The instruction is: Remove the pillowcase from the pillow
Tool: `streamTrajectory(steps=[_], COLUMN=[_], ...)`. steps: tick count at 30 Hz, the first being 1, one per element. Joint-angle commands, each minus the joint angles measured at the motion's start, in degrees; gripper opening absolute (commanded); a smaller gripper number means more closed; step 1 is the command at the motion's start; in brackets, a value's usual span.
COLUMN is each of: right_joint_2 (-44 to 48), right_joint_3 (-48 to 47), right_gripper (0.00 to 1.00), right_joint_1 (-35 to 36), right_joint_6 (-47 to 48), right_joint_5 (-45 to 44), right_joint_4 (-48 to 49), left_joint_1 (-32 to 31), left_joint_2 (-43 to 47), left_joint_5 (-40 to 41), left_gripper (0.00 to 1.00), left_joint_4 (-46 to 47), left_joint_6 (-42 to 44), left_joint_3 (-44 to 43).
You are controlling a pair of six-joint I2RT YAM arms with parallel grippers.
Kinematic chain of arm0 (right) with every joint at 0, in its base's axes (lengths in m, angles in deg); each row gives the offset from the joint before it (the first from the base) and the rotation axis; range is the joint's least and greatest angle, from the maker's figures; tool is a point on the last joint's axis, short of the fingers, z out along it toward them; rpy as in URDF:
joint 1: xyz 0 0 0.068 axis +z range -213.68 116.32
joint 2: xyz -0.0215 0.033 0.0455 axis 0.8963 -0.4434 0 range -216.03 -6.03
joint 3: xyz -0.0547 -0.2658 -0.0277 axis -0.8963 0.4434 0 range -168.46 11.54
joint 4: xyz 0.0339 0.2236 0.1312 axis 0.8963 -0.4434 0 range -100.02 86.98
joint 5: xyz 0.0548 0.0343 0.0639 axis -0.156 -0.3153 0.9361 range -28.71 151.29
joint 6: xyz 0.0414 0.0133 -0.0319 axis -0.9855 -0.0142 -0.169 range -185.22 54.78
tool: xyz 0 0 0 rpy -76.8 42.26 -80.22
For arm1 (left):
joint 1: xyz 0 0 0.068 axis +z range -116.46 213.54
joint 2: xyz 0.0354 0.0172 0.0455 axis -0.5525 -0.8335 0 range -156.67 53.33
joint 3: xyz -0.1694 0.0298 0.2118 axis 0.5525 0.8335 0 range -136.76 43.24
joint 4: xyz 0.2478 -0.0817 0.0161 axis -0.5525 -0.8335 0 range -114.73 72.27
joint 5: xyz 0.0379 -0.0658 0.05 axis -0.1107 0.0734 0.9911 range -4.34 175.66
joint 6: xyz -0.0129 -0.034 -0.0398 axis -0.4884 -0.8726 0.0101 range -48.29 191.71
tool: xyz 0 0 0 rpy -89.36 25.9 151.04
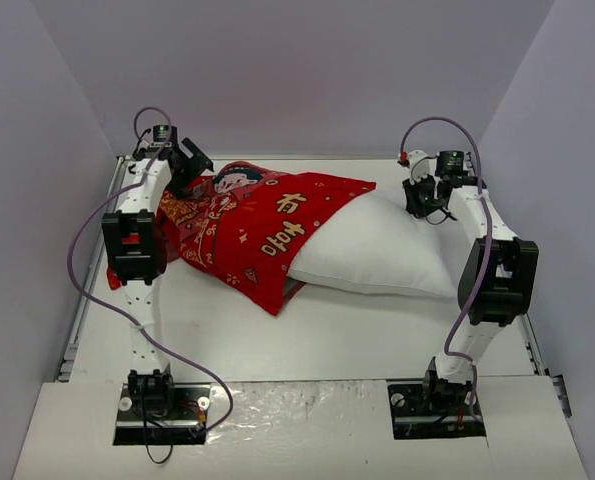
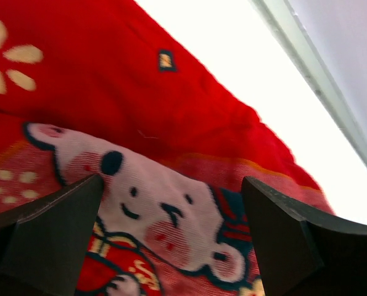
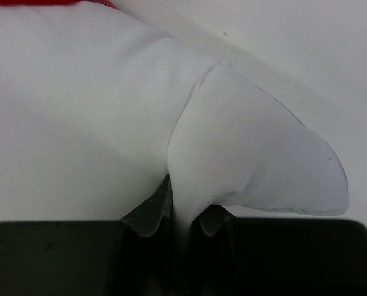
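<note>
Top external, one red pillowcase (image 1: pixel 247 235) over nine o'clock end of one white pillow (image 1: pixel 377 255), left hand (image 2: pixel 172 180) at ten o'clock spread wide, right hand (image 3: pixel 182 213) at two o'clock pinching pillow corner.

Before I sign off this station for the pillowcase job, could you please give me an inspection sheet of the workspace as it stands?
Surface: white table, no stains seen.
Job's things: the red printed pillowcase covers the left part of the white pillow; the pillow's right part sticks out bare.
Clutter: nothing seen.
Grippers: left tool is open, jaws wide over the pillowcase's cartoon figure; right tool is shut on a corner of the pillow.
Cables: a purple cable loops along each arm.
Surroundings: pale walls on three sides.
</note>
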Motion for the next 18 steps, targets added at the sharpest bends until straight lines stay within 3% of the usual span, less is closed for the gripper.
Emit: streamTrajectory(steps=[1, 8, 13, 18], right_joint_2=[1.6, 1.5, 1.4, 1.1], right_joint_3=[0.8, 0.6, 0.3, 0.5], right_gripper=[0.0, 0.0, 0.0, 0.0], right_joint_1=[1.1, 1.5, 1.7, 2.0], right_joint_6=[1.6, 1.0, 0.7, 0.4], right_joint_5=[-0.8, -0.7, -0.8, -0.8], right_joint_4=[-0.7, -0.6, -0.7, -0.7], left_joint_1=[0.2, 1.3, 2.3, 2.6], left_joint_2=[3.1, 6.7, 7.1, 13.1], left_joint_5=[-3.6, -8.2, -9.0, -1.8], left_gripper=[0.94, 0.94, 0.94, 0.94], left_joint_4=[2.1, 9.6, 1.3, 0.6], left_joint_6=[-6.7, -20.3, -24.7, -28.9], left_joint_3=[-1.5, 8.8, 5.4, 3.4])
